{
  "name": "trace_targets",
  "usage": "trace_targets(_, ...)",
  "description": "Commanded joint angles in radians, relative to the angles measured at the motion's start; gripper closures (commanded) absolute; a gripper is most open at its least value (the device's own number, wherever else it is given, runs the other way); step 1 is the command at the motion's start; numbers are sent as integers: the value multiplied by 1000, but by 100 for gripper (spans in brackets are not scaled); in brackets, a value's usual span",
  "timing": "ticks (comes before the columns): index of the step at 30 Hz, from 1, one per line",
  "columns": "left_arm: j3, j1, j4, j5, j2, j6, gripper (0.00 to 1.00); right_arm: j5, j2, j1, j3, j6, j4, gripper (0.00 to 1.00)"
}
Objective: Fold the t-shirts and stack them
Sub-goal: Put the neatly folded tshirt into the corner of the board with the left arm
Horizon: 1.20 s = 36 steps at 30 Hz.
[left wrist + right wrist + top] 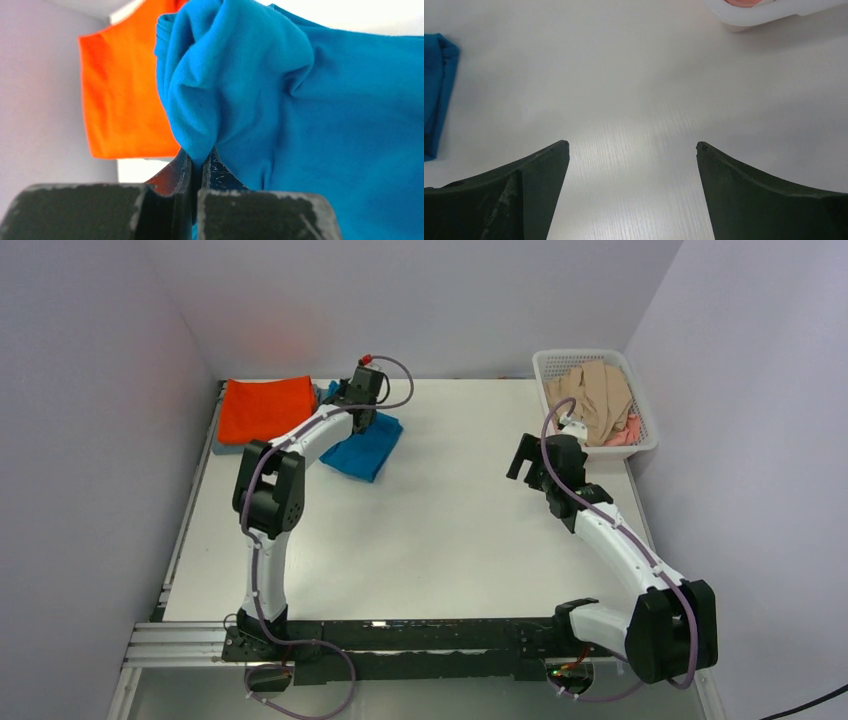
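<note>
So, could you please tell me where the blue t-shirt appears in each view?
Top external: blue t-shirt upper left of centre, beside the orange t-shirt.
Left wrist: blue t-shirt fills centre and right, pinched in the left claw; orange t-shirt at left.
Right wrist: blue t-shirt, sliver at the left edge.
Shared landmark: white table, in all three.

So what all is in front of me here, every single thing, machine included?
teal-blue cotton t-shirt: one, teal-blue, far left, beside the orange one
bright orange cotton t-shirt: one, orange, folded, far left corner
beige cotton t-shirts: count unclear, beige, heaped in the basket
pink cloth: one patch, pink, under the beige heap
white plastic lattice basket: one, white, far right corner
white table: one, white, under everything
left arm: one, white and black, jaws shut on a teal-blue fold
right arm: one, white and black, jaws open above the table
</note>
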<state>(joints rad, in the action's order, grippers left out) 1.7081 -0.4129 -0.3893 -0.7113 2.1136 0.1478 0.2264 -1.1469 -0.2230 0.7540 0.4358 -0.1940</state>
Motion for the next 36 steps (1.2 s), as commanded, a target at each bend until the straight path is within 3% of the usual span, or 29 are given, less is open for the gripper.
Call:
trace_targets(1,100,35,145,-93,-28,189,100,44,-31,6,20,-23,10,0)
trace_targets(14,251,136,82,-79,-51,186,100,90,-58,7,25,-27,6,0)
trace_targets(28,351,191,-80,91,-142,28,100,89,-70,8,30,-25,6,0)
trace_targets(36,352,210,-83,173,-194,-2,100,90,-68,8,27,-27,7,0)
